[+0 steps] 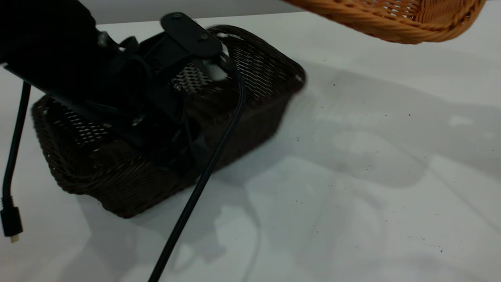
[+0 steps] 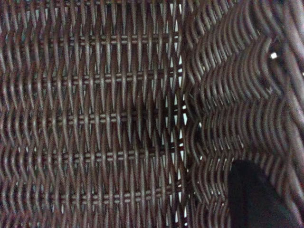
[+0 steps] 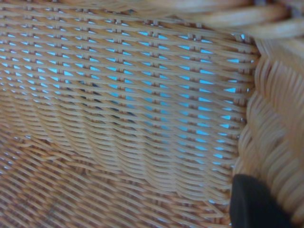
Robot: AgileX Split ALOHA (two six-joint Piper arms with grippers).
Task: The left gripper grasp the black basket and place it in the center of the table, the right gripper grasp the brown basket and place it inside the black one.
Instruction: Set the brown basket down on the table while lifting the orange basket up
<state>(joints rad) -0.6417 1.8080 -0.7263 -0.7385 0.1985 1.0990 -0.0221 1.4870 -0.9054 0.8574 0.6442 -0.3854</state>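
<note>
The black basket (image 1: 250, 66) is held up off the table (image 1: 352, 176) at the left, its long side towards me. My left gripper (image 1: 188, 154) reaches down over its near long wall and is shut on that wall. The left wrist view shows one black finger (image 2: 256, 199) against the dark weave (image 2: 95, 118). The brown basket (image 1: 391, 19) hangs in the air at the top right, partly out of view. The right gripper is out of the exterior view. In the right wrist view its one visible finger (image 3: 259, 204) lies against the inside of the brown basket's wall (image 3: 118, 95), shut on it.
A black cable (image 1: 195, 192) trails from the left gripper across the table to the front edge. A second cable ending in a plug (image 1: 11, 221) hangs at the far left. The table's far edge runs along the top.
</note>
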